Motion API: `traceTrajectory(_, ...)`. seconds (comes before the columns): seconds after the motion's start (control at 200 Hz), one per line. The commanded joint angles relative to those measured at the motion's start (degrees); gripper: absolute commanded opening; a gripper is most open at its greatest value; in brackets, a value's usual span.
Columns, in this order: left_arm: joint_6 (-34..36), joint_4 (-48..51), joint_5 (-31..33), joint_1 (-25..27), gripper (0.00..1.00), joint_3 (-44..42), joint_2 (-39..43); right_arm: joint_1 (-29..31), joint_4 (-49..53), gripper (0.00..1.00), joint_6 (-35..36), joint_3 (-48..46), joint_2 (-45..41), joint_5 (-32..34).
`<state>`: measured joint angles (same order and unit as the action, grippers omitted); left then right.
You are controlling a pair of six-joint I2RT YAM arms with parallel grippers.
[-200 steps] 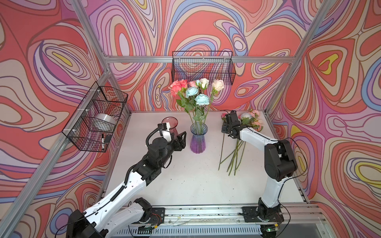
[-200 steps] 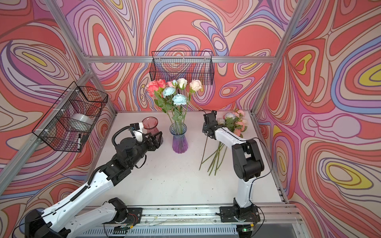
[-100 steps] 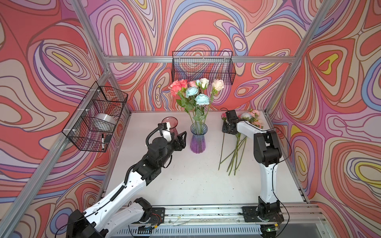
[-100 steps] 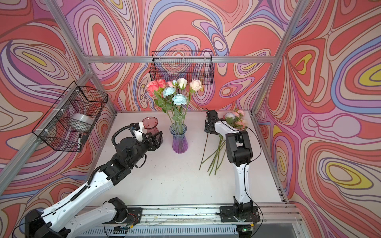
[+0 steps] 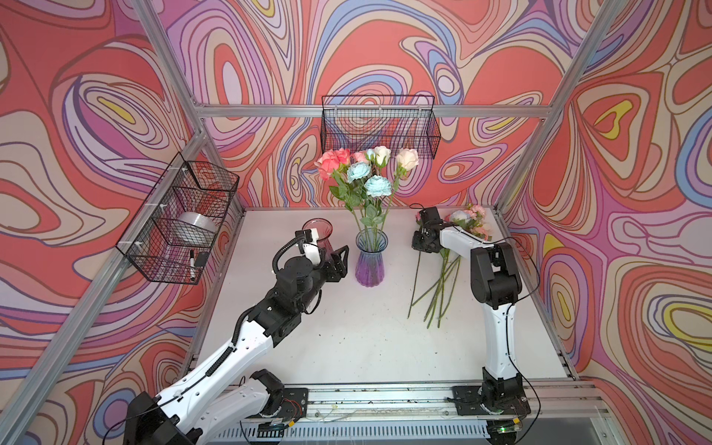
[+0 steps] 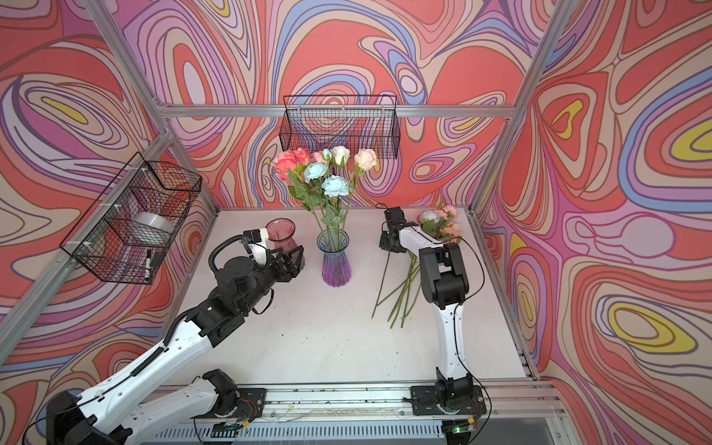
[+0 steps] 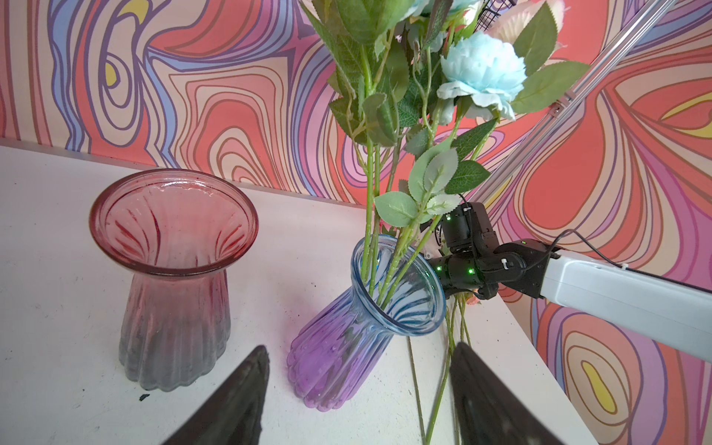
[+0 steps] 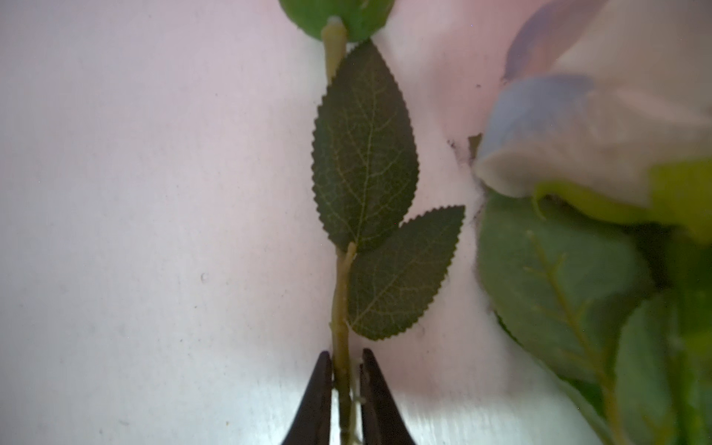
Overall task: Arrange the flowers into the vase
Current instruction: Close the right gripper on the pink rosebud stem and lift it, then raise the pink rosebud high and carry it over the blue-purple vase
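Two wire baskets hung on the walls: a back basket (image 5: 379, 127) above the bouquet, and a left basket (image 5: 177, 219) holding a tape roll (image 5: 194, 227). A red vase (image 5: 316, 226) stood at the back left of the worktop (image 5: 366, 339). It was just behind the left jaws, which hid part of it in both top views.

The purple vase (image 5: 369, 266) stood upright mid-worktop. The flowers (image 5: 366, 173) in it rose nearly vertical and fanned outward, with pink, pale blue, white and peach heads on top. The left jaws stood wide open and held nothing. They were just left of the purple vase and pointed at it; in the left wrist view the vase's base lay ahead of the gap between them.

The loose flowers (image 5: 439, 285) lay flat on the right of the worktop, near the purple vase but not touching it. Their long axes ran back to front, with the heads (image 5: 472, 221) bunched toward the back right corner and the cut ends fanned toward the front. The right arm (image 5: 493, 277) reached over them, its forearm covering some heads and its elbow to the right of the stems.

The right jaws were pinched shut on the stem (image 8: 341, 308) of the leftmost loose flower, low at the worktop and just below two leaves (image 8: 366, 154). The stem ran straight away from the jaws. A pale head (image 8: 597, 135) lay beside it, blurred.
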<state>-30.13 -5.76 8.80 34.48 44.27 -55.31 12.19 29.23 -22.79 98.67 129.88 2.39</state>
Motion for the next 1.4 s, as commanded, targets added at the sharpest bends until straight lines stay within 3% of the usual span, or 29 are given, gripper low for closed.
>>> traceTrajectory(0.0,0.66,0.22,0.03,-0.2,0.75,1.84,0.36,0.09,0.29,0.08,0.46,-0.47,0.81,-0.64)
traceTrajectory(0.175,0.95,0.11,0.74,-0.2,0.75,1.78,0.88,0.12,-1.4,0.01,0.33,-2.89,-2.82,-0.94)
traceTrajectory(0.416,1.33,0.2,0.61,-0.29,0.74,1.94,1.23,1.58,-4.89,0.01,-0.33,-9.29,-18.63,0.53)
traceTrajectory(0.666,3.04,0.22,3.45,-0.38,0.76,1.67,3.68,12.21,-11.6,0.01,3.83,-17.02,-39.11,13.29)
traceTrajectory(0.796,4.5,-0.07,5.45,-0.38,0.77,1.33,5.34,19.28,-21.46,0.0,8.96,-22.92,-50.19,20.28)
traceTrajectory(0.896,5.18,-0.46,6.8,-0.33,0.77,1.0,6.27,23.43,-27.95,0.01,12.63,-25.78,-55.91,21.86)
traceTrajectory(1.167,6.31,-1.02,8.08,-0.38,0.77,0.64,6.62,29.75,-38.31,0.01,21.86,-24.14,-59.41,21.39)
traceTrajectory(1.397,6.84,-1.19,8.67,-0.37,0.78,0.48,7.21,30.7,-46.43,0.01,27.49,-14.36,-51.05,18.02)
